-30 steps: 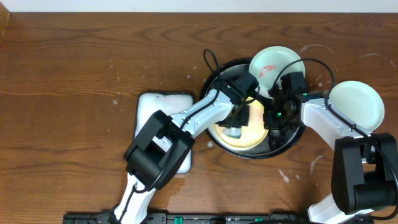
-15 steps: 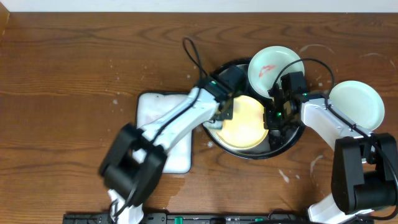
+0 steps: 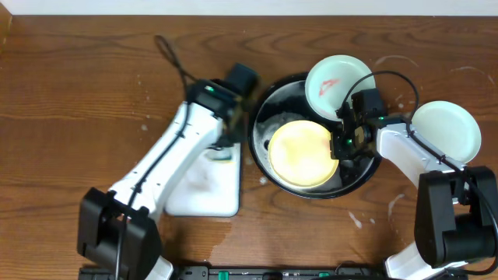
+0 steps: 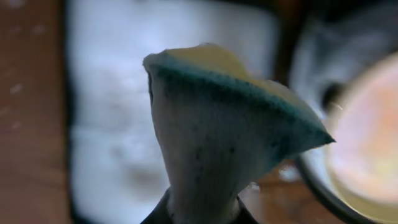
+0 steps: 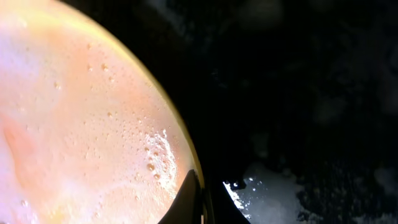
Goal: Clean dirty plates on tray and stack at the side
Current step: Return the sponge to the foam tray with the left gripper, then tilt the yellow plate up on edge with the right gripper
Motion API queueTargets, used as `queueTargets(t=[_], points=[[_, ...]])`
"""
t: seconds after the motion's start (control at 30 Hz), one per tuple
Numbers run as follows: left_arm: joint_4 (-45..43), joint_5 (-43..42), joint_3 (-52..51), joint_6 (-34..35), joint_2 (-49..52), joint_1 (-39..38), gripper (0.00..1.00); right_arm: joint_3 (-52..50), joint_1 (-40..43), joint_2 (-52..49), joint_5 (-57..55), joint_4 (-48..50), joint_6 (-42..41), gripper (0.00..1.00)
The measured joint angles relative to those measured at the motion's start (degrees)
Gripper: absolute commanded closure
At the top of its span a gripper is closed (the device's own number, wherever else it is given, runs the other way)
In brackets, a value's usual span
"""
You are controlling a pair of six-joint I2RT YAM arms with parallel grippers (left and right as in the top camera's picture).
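The yellow plate [image 3: 303, 152] lies soapy in the black tray [image 3: 268, 105]. My right gripper [image 3: 340, 146] is shut on its right rim; the right wrist view shows the jaws [image 5: 202, 199] pinching the edge of the foamy plate [image 5: 74, 112]. A mint-green plate with a red smear [image 3: 336, 84] rests on the tray's far rim. A clean mint-green plate [image 3: 445, 131] sits on the table at the right. My left gripper [image 3: 222, 144] is shut on a white and green sponge [image 4: 211, 124] above the white rectangular tray [image 3: 198, 190].
Soapy foam [image 5: 267, 186] lies on the black tray's floor [image 5: 298, 74]. The white tray [image 4: 106, 93] sits just left of the black tray's rim [image 4: 317, 193]. Whitish streaks mark the wood [image 3: 393, 204] at the right. Cables arch over both arms.
My left gripper has lifted the sponge off the yellow plate and swung left, out of the black tray to over the white tray. The right gripper has stayed put on the plate's rim.
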State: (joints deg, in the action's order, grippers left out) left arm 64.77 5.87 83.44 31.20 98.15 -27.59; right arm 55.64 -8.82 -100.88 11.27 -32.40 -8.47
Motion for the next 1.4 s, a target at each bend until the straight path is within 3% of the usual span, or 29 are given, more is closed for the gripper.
queueTargets(t=[0.23, 0.37, 0.43, 0.53, 0.57, 0.63, 0.9, 1.4], points=[[-1.4, 0.5, -6.4, 0.0, 0.0, 9.0, 0.85, 0.5, -2.0, 2.1, -3.7, -3.5, 0.0, 0.99], [-2.2, 0.5, -9.5, -0.2, 0.0, 10.5, 0.75, 0.5, -6.6, 11.7, -11.2, -5.2, 0.0, 0.99], [-2.4, 0.5, -10.0, -0.1, 0.0, 10.5, 0.61, 0.6, -9.5, 17.3, -15.7, -5.5, 0.2, 0.99], [-2.6, 0.5, -10.1, -0.2, 0.0, 10.5, 0.48, 0.7, -13.2, 23.0, -21.9, -5.5, 0.3, 0.99], [-2.8, 0.5, -10.1, -0.1, 0.0, 10.5, 0.28, 0.7, -14.0, 24.0, -23.8, -5.5, 0.3, 0.99], [-2.9, 0.5, -10.1, -0.3, 0.0, 10.5, 0.21, 0.7, -15.9, 25.5, -28.0, -5.5, 1.0, 0.99], [-2.9, 0.5, -10.1, -0.2, 0.0, 10.5, 0.20, 0.7, -20.6, 25.8, -41.7, -5.5, 6.2, 0.99], [-2.9, 0.5, -10.1, -0.2, 0.0, 10.5, 0.20, 0.7, -40.8, 26.1, -67.9, -5.3, 11.7, 0.99]])
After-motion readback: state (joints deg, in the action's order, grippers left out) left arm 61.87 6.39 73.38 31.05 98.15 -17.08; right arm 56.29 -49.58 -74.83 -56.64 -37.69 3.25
